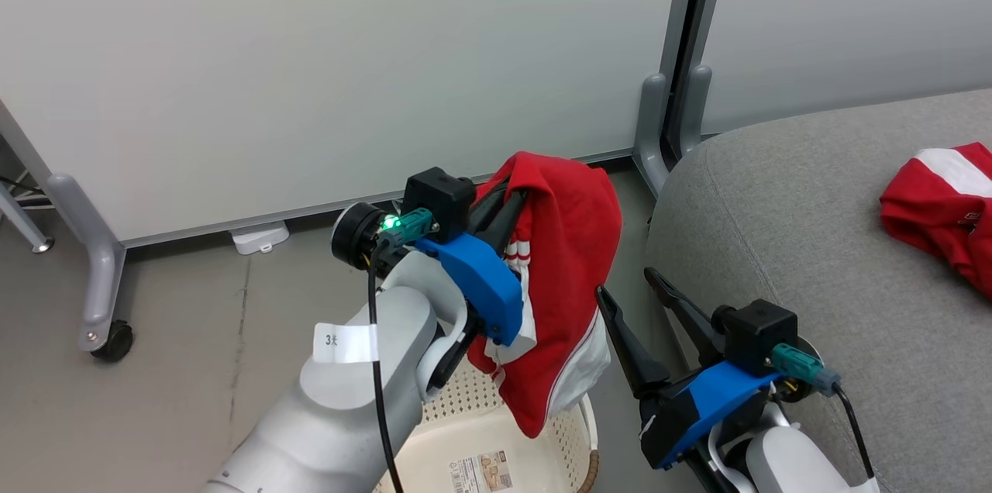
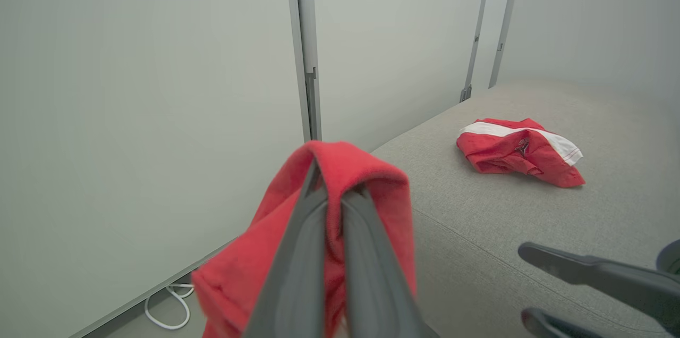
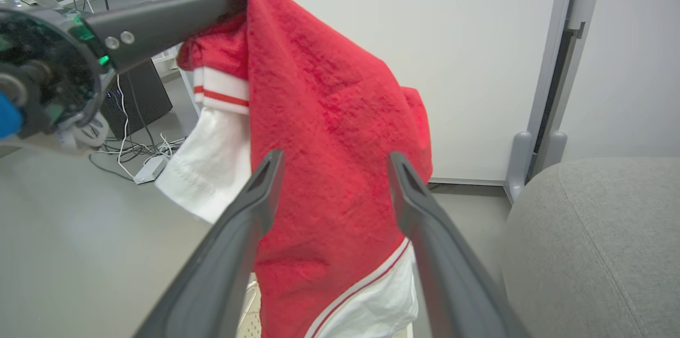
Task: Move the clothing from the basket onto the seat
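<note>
My left tool (image 2: 333, 185) is clamping a garment (image 1: 566, 276) above the basket (image 1: 575, 431) (right tool (image 1: 626, 282) is gaping, empty); next, I reckon, it's needing the right tool to close on it and take it over.

You can read one mark for certain: the white paper tag (image 1: 345, 342) wrapped round the left forearm (image 1: 364, 408) carries a "3", followed by a small character too blurred to make out. In the bottom of the basket (image 1: 572, 437) you have a paper label (image 1: 482, 472) whose print is too small to read. The red garment (image 2: 510, 160) on the seat (image 2: 531, 231) bears a small dark emblem (image 2: 523, 146), with no legible letters.
</note>
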Available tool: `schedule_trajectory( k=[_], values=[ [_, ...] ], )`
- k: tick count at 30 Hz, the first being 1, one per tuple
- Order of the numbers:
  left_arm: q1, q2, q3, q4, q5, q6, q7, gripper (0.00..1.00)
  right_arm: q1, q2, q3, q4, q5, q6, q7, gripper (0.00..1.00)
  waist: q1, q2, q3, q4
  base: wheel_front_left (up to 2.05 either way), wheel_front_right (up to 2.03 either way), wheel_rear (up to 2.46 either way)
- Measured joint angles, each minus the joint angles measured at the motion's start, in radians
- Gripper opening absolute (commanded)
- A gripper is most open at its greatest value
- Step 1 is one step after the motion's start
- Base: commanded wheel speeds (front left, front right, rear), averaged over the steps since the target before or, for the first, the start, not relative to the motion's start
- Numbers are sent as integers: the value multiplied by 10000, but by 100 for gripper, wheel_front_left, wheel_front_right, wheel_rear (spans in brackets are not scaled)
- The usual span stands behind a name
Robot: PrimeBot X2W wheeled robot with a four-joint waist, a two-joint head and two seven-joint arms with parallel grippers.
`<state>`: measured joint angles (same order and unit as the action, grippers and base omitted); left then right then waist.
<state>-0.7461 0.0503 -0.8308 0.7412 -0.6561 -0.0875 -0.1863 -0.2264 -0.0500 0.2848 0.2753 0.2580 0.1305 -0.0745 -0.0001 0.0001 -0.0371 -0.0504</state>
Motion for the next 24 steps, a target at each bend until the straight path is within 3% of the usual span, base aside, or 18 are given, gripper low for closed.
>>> schedule_trajectory(
  k=[13,24],
  values=[
    [-203,0,-577,270,-502,169,-153,0,-162,2,384,228,186,0,-36,100,1,0,120,-40,0,0,0],
    [-418,2,-1024,330,-940,205,-224,0,-1942,6,1630,2284,734,0,-372,100,2,0,231,-40,0,0,0]
  ],
)
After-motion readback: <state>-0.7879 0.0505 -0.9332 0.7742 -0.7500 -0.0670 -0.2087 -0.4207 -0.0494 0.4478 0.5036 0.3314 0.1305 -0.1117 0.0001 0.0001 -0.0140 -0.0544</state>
